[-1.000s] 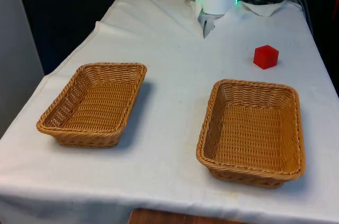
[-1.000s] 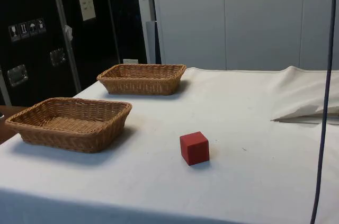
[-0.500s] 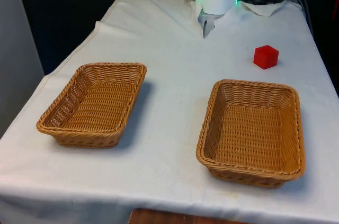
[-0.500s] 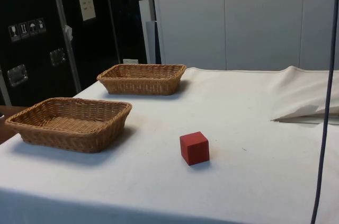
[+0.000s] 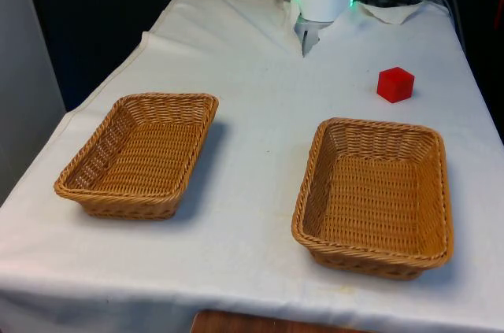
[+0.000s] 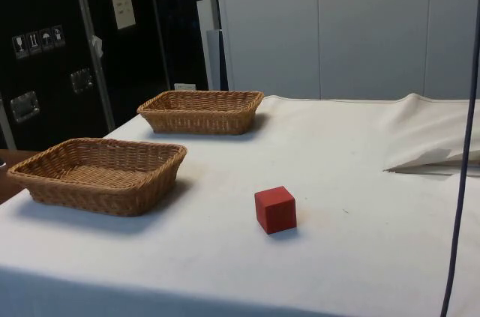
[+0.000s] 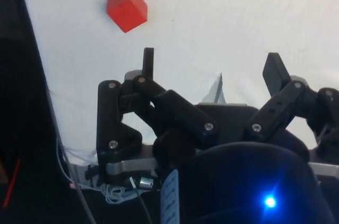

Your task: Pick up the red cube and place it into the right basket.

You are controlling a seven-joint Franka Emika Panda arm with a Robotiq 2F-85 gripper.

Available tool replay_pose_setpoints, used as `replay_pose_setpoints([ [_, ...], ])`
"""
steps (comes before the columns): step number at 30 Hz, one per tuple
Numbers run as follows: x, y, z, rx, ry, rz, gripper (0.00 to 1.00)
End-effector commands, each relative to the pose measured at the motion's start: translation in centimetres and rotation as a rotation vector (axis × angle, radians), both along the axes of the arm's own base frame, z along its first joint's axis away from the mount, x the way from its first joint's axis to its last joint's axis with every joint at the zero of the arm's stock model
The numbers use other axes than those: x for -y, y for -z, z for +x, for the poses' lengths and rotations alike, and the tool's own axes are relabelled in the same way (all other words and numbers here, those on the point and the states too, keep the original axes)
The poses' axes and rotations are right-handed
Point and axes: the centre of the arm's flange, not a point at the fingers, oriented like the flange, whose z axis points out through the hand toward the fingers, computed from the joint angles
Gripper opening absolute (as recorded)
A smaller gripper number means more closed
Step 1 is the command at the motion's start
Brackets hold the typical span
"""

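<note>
Red cube sits on the cloth w/ nothing touching it, just behind the right basket, toward the robot. Gripper hangs high above the cloth, fingers spread apart & empty, cube off to one side, prob. lining up its approach.

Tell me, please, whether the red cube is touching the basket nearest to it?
Apart. The front view shows white cloth between the red cube and the basket's far rim; the side view shows that gap too.

Lab or test room: cloth-covered table, dark equipment cabinets with handling labels, plain white wall panels.
</note>
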Motion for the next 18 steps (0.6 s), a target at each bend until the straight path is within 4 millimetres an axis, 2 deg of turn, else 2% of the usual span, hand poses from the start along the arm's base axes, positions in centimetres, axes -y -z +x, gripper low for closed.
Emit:
replay_pose_setpoints([
  [1, -0.5, -0.1, -0.3, 0.015, 0.003, -0.007, 1.0],
  [18, -5.0, 0.1, -2.9, 0.057, -0.01, 0.004, 1.0],
])
